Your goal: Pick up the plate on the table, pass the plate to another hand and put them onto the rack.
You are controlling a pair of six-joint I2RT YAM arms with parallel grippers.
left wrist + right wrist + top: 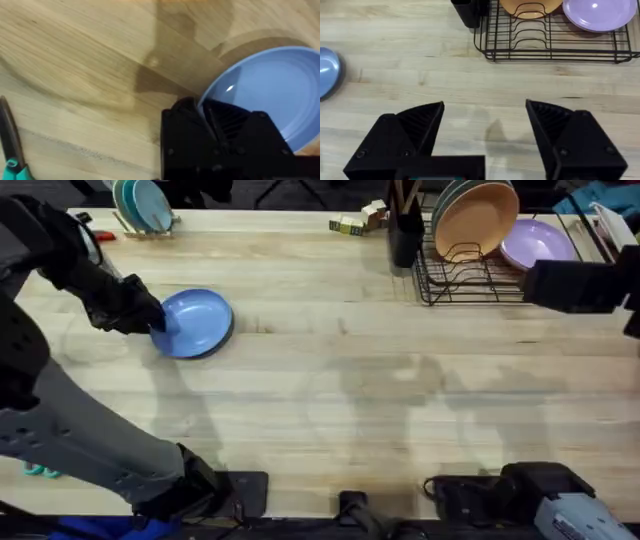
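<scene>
Left fingers (212, 122) clenched on the left rim of the plate (196, 322); plate tilted, far edge touching the counter (330, 390) at its right side. Right fingers (485, 117) released, spread wide, hovering above bare counter. Rack (478, 275) at far right, holding an orange plate (475, 220) and a purple plate (538, 242).

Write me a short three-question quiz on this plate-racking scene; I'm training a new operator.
1. True or false: the round light-blue plate already stands in the black wire dish rack.
2. Which gripper is at the plate's rim: A) left gripper B) right gripper?
3. Fill in: the right gripper's fingers are ____.

Key: 1 false, it is on the light wooden table. 2 A. 3 open.
</scene>
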